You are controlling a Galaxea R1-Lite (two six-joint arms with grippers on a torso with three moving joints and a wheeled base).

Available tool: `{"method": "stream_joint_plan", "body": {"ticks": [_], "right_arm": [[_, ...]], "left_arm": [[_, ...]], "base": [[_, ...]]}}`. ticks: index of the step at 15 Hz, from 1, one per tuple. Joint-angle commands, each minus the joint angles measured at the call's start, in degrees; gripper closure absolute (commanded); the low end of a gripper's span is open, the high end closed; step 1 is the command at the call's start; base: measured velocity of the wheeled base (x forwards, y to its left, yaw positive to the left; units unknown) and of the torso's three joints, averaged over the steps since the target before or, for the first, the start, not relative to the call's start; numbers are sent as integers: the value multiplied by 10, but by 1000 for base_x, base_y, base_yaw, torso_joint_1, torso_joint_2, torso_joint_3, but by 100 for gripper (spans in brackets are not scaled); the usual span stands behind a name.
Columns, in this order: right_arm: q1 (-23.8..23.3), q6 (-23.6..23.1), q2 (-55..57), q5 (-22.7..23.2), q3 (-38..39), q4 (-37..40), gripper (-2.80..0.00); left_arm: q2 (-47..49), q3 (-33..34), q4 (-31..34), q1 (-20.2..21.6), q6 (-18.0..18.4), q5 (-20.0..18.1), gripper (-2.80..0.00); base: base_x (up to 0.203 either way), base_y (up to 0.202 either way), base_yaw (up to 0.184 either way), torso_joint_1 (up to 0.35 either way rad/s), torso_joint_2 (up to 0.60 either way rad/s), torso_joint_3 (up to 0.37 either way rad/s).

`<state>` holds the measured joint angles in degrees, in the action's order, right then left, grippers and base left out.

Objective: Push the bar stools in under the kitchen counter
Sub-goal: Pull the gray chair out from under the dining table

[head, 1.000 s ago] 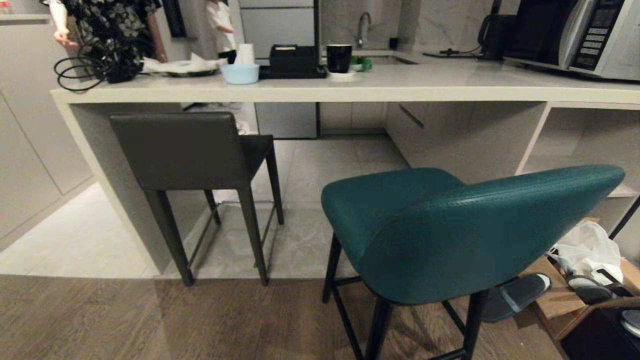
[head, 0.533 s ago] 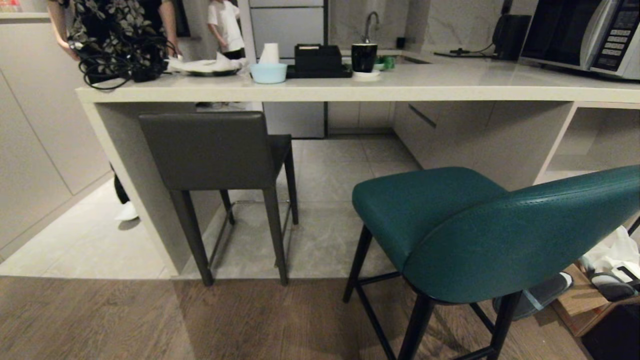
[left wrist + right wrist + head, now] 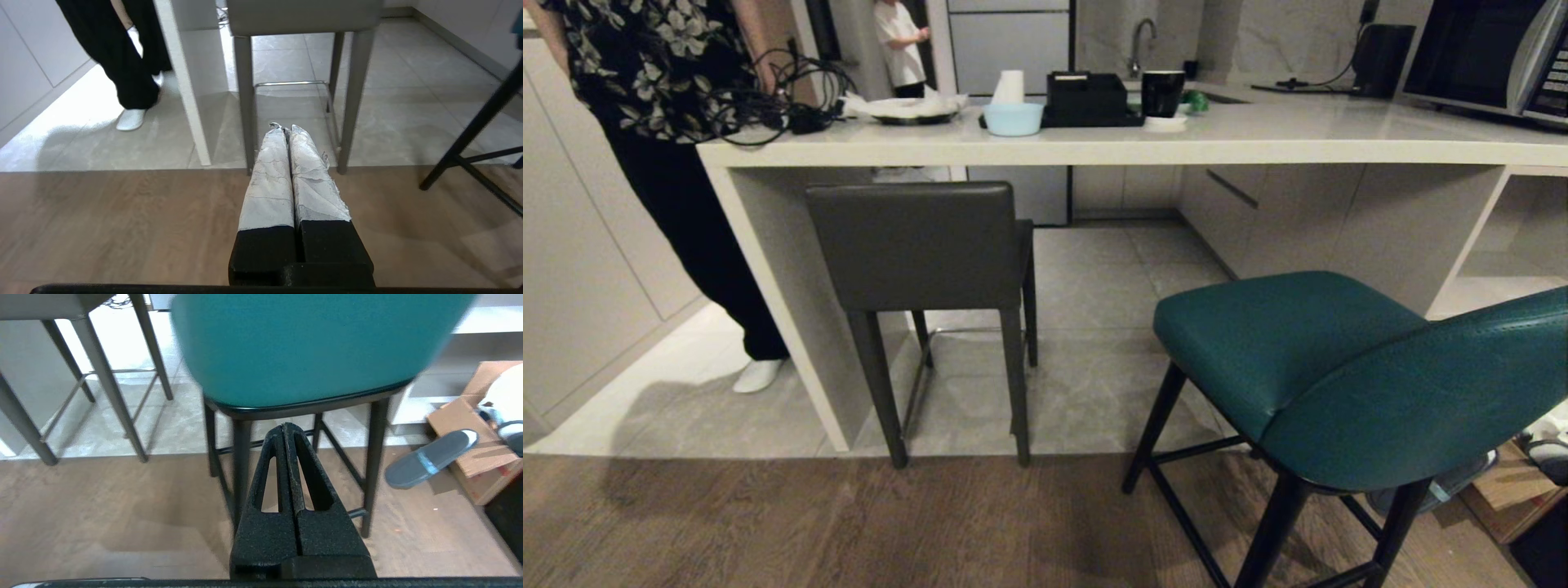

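Note:
The dark grey stool [image 3: 915,245] with a square back stands at the counter's left end, seat under the pale kitchen counter [image 3: 1143,145]. The teal stool [image 3: 1339,367] stands out on the wood floor at the right, turned at an angle, clear of the counter. Neither gripper shows in the head view. My left gripper [image 3: 284,127], fingers wrapped in white, is shut and empty, low over the floor, pointing at the grey stool's legs [image 3: 243,102]. My right gripper [image 3: 286,426] is shut and empty, just behind the teal stool's backrest [image 3: 310,347] and below it, apart from the stool.
A person [image 3: 662,122] in dark trousers stands left of the counter's end panel. Cables [image 3: 768,98], a blue bowl [image 3: 1011,118], a black cup [image 3: 1162,94] and a microwave [image 3: 1486,57] sit on the counter. A cardboard box [image 3: 478,428] and slipper [image 3: 429,459] lie right of the teal stool.
The whole head view has shifted right across the frames, so the camera has swung left. The person has come closer beside the counter's left end. The stools keep their places relative to the counter.

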<state>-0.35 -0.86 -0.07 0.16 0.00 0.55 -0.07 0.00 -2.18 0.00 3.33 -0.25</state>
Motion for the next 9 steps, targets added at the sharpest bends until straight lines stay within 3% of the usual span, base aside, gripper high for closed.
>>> {"method": "stream_joint_plan", "body": {"ticks": [1, 9], "right_arm": [[0, 1, 1, 0, 0, 0, 0], [0, 1, 1, 0, 0, 0, 0]], "left_arm": [[1, 11, 0, 0, 0, 0, 0], [0, 11, -1, 0, -3, 0, 0]], "base": [[0, 194, -3, 2, 7, 2], [0, 197, -1, 4, 2, 2]]}}
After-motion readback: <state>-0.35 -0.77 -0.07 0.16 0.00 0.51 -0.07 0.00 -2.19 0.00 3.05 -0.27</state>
